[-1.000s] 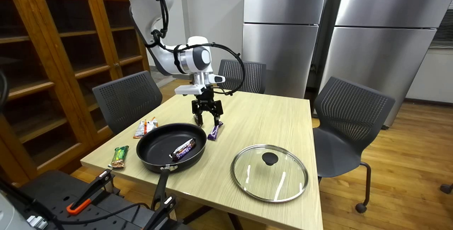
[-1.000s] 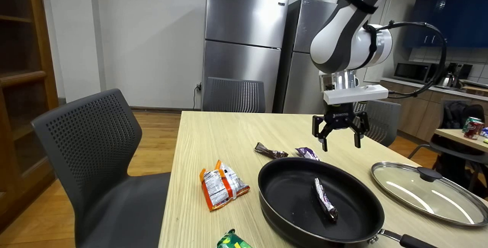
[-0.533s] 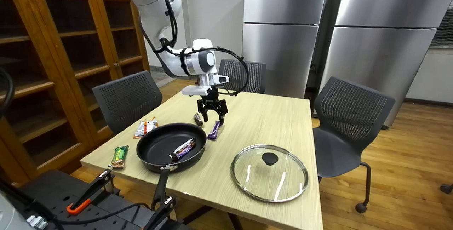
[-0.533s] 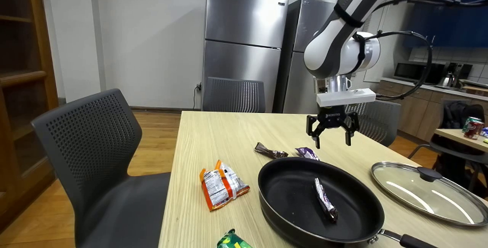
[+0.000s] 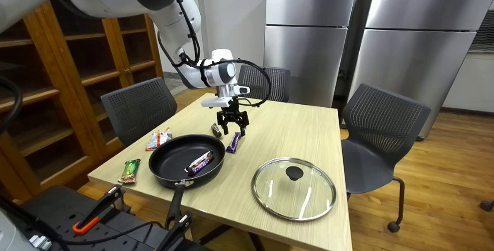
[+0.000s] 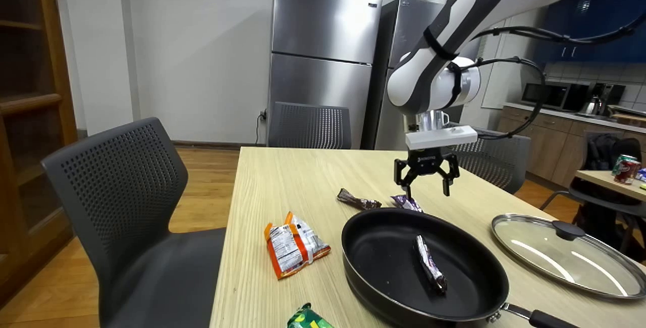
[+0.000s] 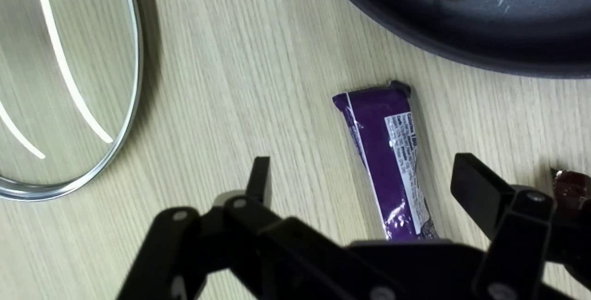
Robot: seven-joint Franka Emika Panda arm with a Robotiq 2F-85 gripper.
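So the gripper [image 6: 427, 193] is hanging over the wooden surface [image 5: 297, 131], pointing down, fingers spread wide and not holding anything. The purple bar [image 7: 388, 161] is lying flat on the surface, and from the wrist camera it shows up in the gap between the two fingers. Not dead center though: it's closer to the finger on the side of the brown bar [image 6: 357, 200]. You can see a strip of surface on either side of it, so neither finger looks like it's touching. One end sticks out ahead toward the pan [image 5: 170, 158], the other is tucked out of sight behind the gripper body. Can't really tell how high the fingertips are above it tbh.

The brown bar is just past that closer finger, so outside the gap. Pan's got another wrapped bar [image 5: 200, 163] lying in it. The glass lid [image 5: 285, 195] is well off to the opposite side, knob [image 5: 294, 172] up. An orange and white snack bag [image 6: 298, 250] and a green packet [image 5: 130, 171] are both lying near the pan.
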